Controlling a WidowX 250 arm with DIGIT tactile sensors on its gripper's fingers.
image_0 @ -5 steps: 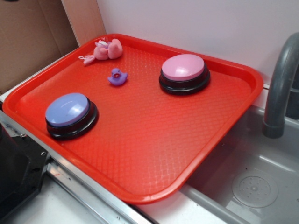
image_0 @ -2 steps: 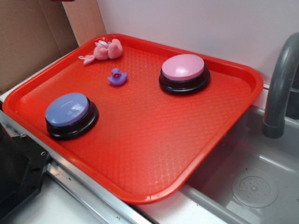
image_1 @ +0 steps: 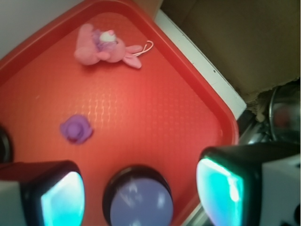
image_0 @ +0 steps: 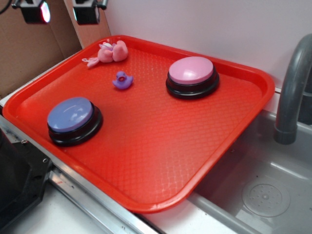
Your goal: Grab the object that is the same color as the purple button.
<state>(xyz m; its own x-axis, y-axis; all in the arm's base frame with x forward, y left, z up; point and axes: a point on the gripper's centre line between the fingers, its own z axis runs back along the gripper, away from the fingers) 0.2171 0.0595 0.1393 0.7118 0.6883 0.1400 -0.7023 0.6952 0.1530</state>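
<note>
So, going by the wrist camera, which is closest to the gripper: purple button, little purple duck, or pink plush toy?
Wrist view, from the open gripper:
1. Purple button, low in the frame, between the gripper's fingers.
2. Purple duck, further up, to the left.
3. Pink plush toy, farthest, by the tray's far corner.

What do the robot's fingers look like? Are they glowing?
The gripper has two chunky black fingers with rounded corners. In the wrist view their inner pads shine bright teal, like little screens. From the outside view the same fingers look like small black blocks at the top edge, one showing a pinkish-red glow. A thin black cable is visible at the top left corner there.
</note>
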